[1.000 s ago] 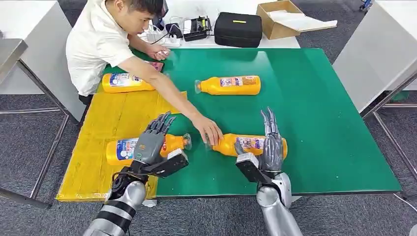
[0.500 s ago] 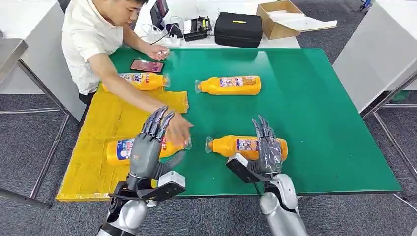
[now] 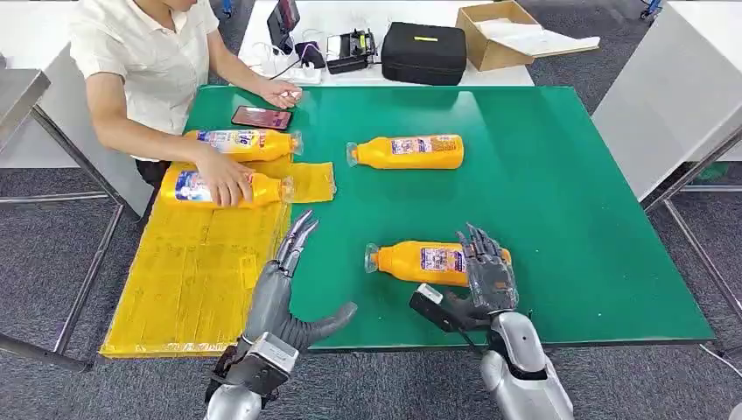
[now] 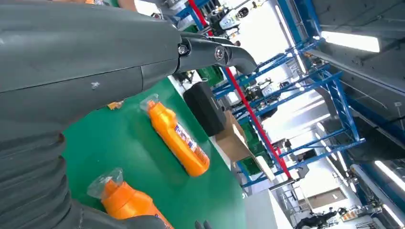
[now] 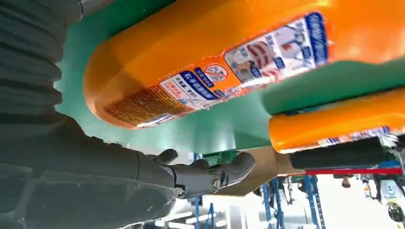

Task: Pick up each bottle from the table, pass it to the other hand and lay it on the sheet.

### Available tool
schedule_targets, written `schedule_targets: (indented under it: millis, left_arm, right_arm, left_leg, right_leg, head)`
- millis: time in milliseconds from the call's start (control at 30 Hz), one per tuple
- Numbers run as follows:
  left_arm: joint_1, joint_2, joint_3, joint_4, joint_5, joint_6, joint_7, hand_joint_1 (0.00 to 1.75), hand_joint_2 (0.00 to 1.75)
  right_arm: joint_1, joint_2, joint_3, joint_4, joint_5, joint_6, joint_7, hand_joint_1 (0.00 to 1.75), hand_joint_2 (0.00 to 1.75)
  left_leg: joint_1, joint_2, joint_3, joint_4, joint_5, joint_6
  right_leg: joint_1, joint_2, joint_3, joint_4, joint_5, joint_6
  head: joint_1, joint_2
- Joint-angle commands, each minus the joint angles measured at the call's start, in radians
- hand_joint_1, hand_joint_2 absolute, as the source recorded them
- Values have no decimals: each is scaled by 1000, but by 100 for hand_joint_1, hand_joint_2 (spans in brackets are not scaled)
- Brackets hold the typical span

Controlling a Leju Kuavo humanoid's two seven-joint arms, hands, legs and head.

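The right hand [image 3: 486, 273] sits low and right of centre in the head view, its fingers draped over the base end of the near orange bottle [image 3: 429, 261], which lies on its side on the green table [image 3: 577, 219], cap pointing toward frame left. From the right wrist view the bottle's labelled body [image 5: 229, 67] fills the upper frame with the fingers below it, apart from it; they have not closed on it. The left hand [image 3: 284, 293], lower centre-left, is empty with fingers spread and straight, hovering over the table's near edge beside the yellow sheet [image 3: 201, 271].

The step in hand looks like the pick-up of this near bottle. To do it well, the right hand should wrap around the fat body rather than the rounded base, where it could slip, and bring the thumb up firmly before lifting. Leaving the neck end free would give the left hand room to take it.

A second bottle [image 3: 407, 151] lies at upper centre on the table, well apart. Two more bottles [image 3: 245, 143] lie at the upper left, at the far end of the sheet; a person's hand [image 3: 225, 179] rests on the nearer one. Behind the table an open cardboard box [image 3: 494, 35] holds pale sheets, beside a shut black case [image 3: 424, 51].
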Motion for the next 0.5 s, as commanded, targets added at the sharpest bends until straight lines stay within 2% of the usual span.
schedule_targets:
  millis: [33, 100, 167, 300, 333, 500]
  left_arm:
    - [-3, 2, -3, 12, 3, 4, 10, 0, 175]
    - [-2, 2, -1, 17, 2, 4, 10, 0, 175]
    - [-2, 0, 1, 17, 2, 4, 10, 0, 175]
    - [-11, -4, 1, 29, 3, 4, 10, 0, 175]
    - [-18, -6, 1, 36, 9, 2, 12, 0, 175]
    - [-16, -5, 5, 34, 31, -16, 25, 0, 175]
  right_arm:
    - [-76, -38, 78, 104, 107, -2, 87, 0, 175]
    - [-83, -30, 64, 119, 95, 15, 94, 0, 175]
    - [-92, -19, 52, 131, 88, 25, 94, 0, 175]
    - [-129, -7, 40, 202, 79, 39, 104, 0, 175]
    - [-150, -5, 40, 252, 88, 46, 110, 0, 175]
    - [-165, 8, 42, 282, 117, 50, 150, 0, 175]
  left_leg:
    - [1, 4, 4, 0, -2, 0]
    - [0, 2, 2, 0, -1, 0]
    - [1, 5, 8, 0, -4, 0]
    - [1, 3, 3, 0, -1, 0]
    - [1, 5, 5, 0, -2, 0]
    - [1, 3, 4, 0, -1, 0]
  right_leg:
    - [1, 2, 4, -1, -1, -4]
    - [1, 1, 2, -1, 0, -2]
    - [3, 2, 8, -1, -2, -6]
    - [1, 2, 3, -1, 0, -3]
    - [2, 3, 4, -1, 0, -4]
    - [2, 1, 4, -1, 0, -4]
  head:
    - [0, 0]
    - [0, 0]
    - [0, 0]
    - [0, 0]
    - [0, 0]
    - [0, 0]
